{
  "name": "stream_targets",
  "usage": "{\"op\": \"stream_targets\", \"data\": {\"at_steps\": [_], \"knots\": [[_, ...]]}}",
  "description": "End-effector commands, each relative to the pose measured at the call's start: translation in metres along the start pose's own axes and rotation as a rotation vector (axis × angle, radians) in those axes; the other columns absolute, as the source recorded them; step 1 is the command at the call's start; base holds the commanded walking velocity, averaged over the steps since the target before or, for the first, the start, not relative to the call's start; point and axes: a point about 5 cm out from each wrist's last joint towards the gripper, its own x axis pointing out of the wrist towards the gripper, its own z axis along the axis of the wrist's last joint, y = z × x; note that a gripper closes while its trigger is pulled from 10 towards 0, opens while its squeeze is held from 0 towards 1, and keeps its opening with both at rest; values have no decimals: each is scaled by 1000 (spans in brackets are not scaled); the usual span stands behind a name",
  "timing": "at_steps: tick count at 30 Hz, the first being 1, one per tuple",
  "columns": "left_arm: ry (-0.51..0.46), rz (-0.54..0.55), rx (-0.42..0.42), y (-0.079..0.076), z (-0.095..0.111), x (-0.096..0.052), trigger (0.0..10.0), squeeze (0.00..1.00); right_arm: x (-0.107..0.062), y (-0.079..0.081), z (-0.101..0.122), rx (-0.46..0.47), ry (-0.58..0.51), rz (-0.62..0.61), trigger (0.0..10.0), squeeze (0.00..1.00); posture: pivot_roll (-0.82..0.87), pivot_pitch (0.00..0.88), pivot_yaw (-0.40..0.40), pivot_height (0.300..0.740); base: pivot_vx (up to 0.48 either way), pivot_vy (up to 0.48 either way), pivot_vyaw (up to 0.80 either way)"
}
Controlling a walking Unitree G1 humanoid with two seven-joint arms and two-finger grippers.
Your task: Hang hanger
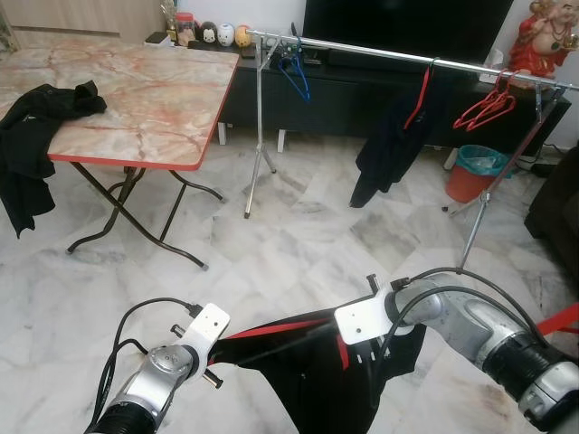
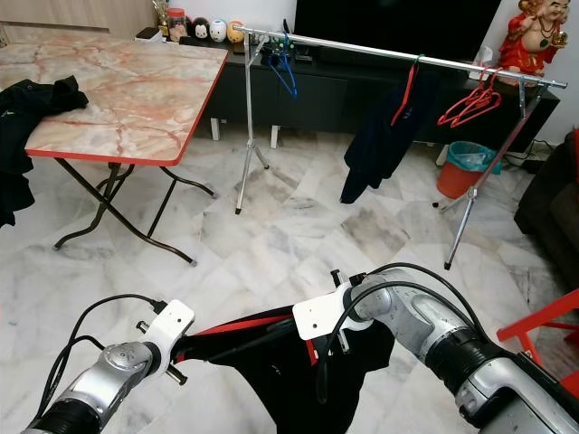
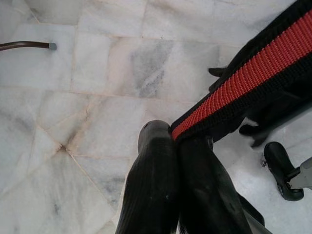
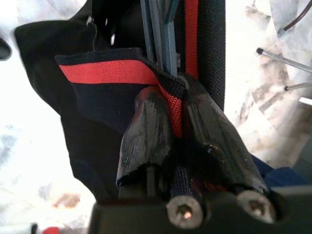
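Note:
A black garment with red trim (image 1: 308, 384) hangs low in front of me, stretched between both grippers above the floor. My left gripper (image 3: 174, 134) is shut on its red-striped edge. My right gripper (image 4: 178, 100) is shut on another part of the red and black trim. Thin blue-grey bars of a hanger (image 4: 161, 29) run inside the garment just past the right fingers. Further ahead stands a silver clothes rail (image 1: 380, 50) carrying a blue hanger (image 1: 296, 74), a black garment on a red hanger (image 1: 393, 136) and a bunch of red hangers (image 1: 486, 108).
A folding marble-top table (image 1: 145, 99) stands at the left with black clothes (image 1: 36, 127) draped over its edge. An orange bin (image 1: 472, 172) sits behind the rail's right leg. A dark sofa (image 1: 556, 208) and a red frame (image 1: 559, 321) are at the right.

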Motion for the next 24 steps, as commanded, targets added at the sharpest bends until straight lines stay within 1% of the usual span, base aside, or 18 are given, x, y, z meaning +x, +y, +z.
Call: {"op": "stream_targets", "data": {"at_steps": [1,3,5,6,14,18,20,22,24], "knots": [[336,196,-17,36,-79,-24,10000,0,-49,-5,-85,133,409,-62,10000,0,139,0,-72,740,0,0,0],[339,193,-16,36,-79,-24,10000,0,-51,-5,-91,129,457,-80,10000,0,139,0,-73,740,0,0,0],[340,191,-16,36,-79,-24,10000,0,-52,-6,-93,132,471,-91,10000,0,139,0,-73,740,0,0,0],[344,185,-17,35,-79,-24,10000,0,-53,-8,-98,121,514,-133,10000,0,140,0,-75,740,0,0,0],[346,173,-28,34,-80,-24,10000,0,-54,-12,-107,101,621,-257,10000,0,139,0,-76,740,0,0,0],[344,162,-30,35,-80,-25,10000,0,-50,-8,-108,109,630,-263,10000,0,137,0,-75,740,0,0,0],[326,157,-43,37,-76,-26,10000,0,-46,-5,-108,120,631,-261,10000,0,135,0,-76,740,0,0,0],[260,134,-105,40,-62,-27,10000,0,-34,0,-103,176,587,-281,10000,0,139,0,-78,740,0,0,0],[205,116,-147,41,-50,-27,10000,0,-27,2,-98,201,558,-294,10000,0,146,0,-79,740,0,0,0]]}}
